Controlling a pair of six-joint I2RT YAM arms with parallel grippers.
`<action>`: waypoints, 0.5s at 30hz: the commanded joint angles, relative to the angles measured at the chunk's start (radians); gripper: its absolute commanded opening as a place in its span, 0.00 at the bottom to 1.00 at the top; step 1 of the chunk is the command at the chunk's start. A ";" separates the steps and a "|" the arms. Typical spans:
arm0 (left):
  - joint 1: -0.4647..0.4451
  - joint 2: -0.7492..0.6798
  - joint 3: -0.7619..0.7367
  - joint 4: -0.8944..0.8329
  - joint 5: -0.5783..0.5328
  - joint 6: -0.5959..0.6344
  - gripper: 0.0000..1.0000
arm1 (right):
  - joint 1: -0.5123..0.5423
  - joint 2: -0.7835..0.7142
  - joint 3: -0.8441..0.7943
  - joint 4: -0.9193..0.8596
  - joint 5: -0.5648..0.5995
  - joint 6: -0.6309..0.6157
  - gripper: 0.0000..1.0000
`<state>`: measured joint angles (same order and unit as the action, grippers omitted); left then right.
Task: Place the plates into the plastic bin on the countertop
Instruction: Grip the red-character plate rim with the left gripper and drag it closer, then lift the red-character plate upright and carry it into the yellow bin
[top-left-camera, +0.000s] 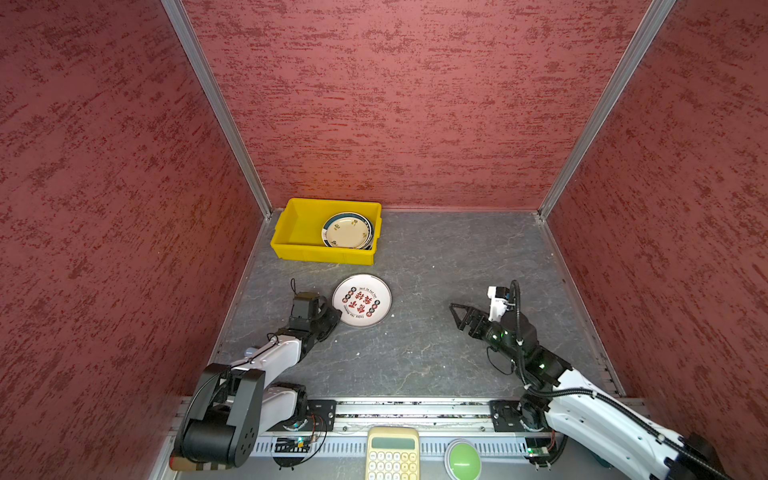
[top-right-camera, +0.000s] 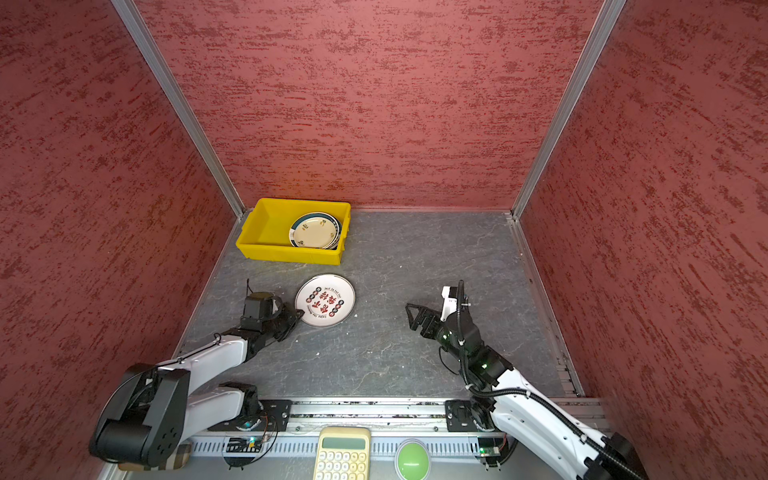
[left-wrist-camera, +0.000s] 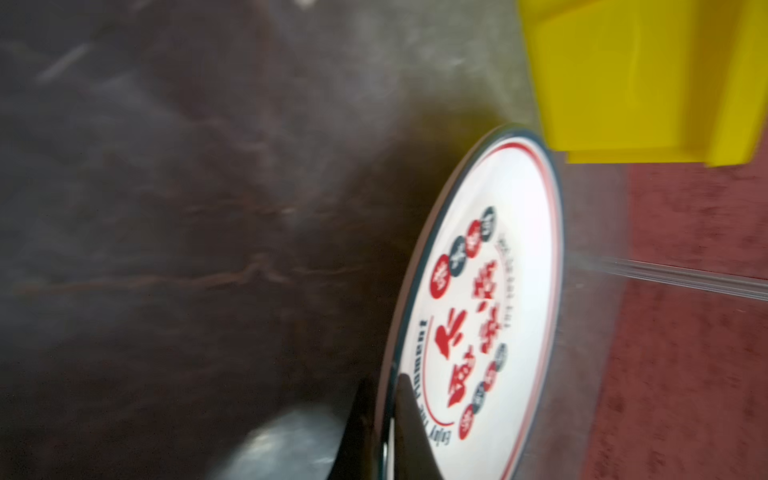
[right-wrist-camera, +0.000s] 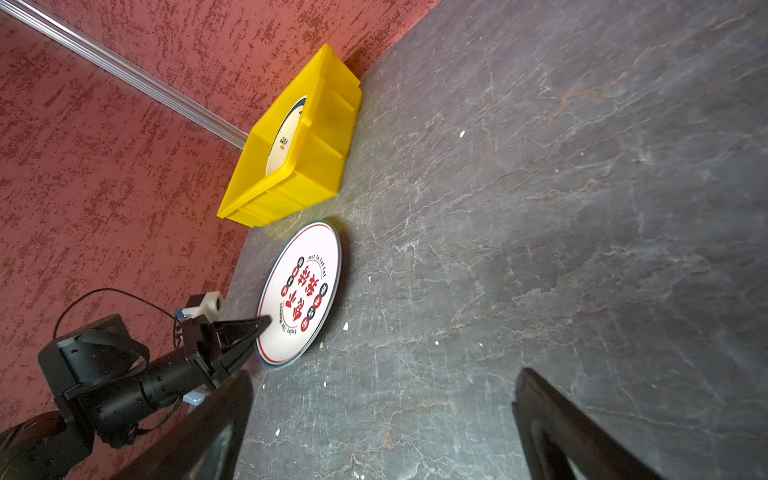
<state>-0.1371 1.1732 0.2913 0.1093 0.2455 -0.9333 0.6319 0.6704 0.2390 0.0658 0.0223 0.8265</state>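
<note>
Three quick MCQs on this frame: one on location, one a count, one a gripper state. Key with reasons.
1. Where is the red-lettered plate?
A) inside the yellow bin
B) balanced on the bin's rim
C) on the countertop, in front of the bin

2. Plates outside the bin?
A) one
B) three
C) none

3. Left gripper?
A) open above the plate
B) shut on the plate's rim
C) inside the bin

1C: both top views show it on the grey surface.
2A: the others are the stacked plates in the bin.
3B: the left wrist view shows its fingers pinching the rim.
</note>
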 joint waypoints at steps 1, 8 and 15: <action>-0.010 0.005 -0.023 -0.117 -0.035 0.039 0.01 | 0.002 -0.014 0.019 0.012 0.017 0.006 0.99; -0.047 -0.186 0.027 -0.242 -0.031 0.083 0.00 | 0.002 -0.029 0.026 0.001 0.030 0.003 0.99; -0.064 -0.370 0.155 -0.355 -0.038 0.120 0.00 | 0.003 -0.017 0.044 -0.002 0.039 -0.003 0.99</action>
<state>-0.1970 0.8490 0.3687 -0.2394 0.2119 -0.8494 0.6319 0.6525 0.2398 0.0624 0.0311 0.8265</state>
